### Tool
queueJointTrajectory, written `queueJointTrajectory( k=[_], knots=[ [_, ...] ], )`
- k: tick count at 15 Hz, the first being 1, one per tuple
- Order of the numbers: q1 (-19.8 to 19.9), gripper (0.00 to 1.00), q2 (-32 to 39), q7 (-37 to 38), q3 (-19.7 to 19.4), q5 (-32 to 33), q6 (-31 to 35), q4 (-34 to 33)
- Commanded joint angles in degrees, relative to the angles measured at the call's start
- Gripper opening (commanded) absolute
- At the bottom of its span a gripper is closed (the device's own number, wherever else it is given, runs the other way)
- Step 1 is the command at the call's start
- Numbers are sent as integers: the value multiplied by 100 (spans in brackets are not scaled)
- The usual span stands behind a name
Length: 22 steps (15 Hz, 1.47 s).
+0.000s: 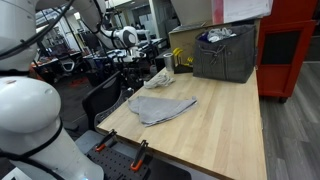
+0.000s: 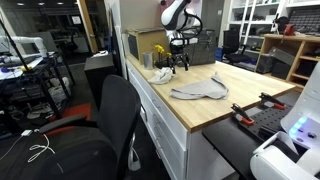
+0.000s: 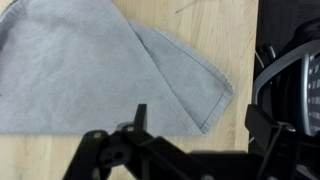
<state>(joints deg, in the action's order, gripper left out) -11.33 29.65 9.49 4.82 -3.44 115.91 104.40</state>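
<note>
A grey cloth (image 3: 100,70) lies folded flat on the wooden table (image 3: 235,40); it is also visible in both exterior views (image 1: 160,107) (image 2: 200,90). My gripper (image 3: 200,125) hovers above the cloth's hemmed corner with the jaws spread wide and nothing between them. One black finger (image 3: 140,115) stands over the cloth, the other over bare wood near the table edge. In both exterior views the gripper (image 1: 138,72) (image 2: 180,58) hangs above the grey cloth.
A dark grey fabric bin (image 1: 225,52) and a cardboard box (image 1: 185,40) stand at the back of the table. A black office chair (image 2: 110,120) sits by the table's long side. Black clamps (image 1: 138,152) grip the near table edge.
</note>
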Motion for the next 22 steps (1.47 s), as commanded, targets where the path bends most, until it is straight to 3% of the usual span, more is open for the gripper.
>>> queueJointTrajectory(
  k=[1,7,15,22],
  knots=[
    [-36,100,-712,339,-26,49,607,1050],
    [-151,100,-741,1069,-84,280,989,1185],
    [-80,100,-560,887,4,143,857,1030],
    [-242,100,-606,1562,13,-65,2588,1635]
  ],
)
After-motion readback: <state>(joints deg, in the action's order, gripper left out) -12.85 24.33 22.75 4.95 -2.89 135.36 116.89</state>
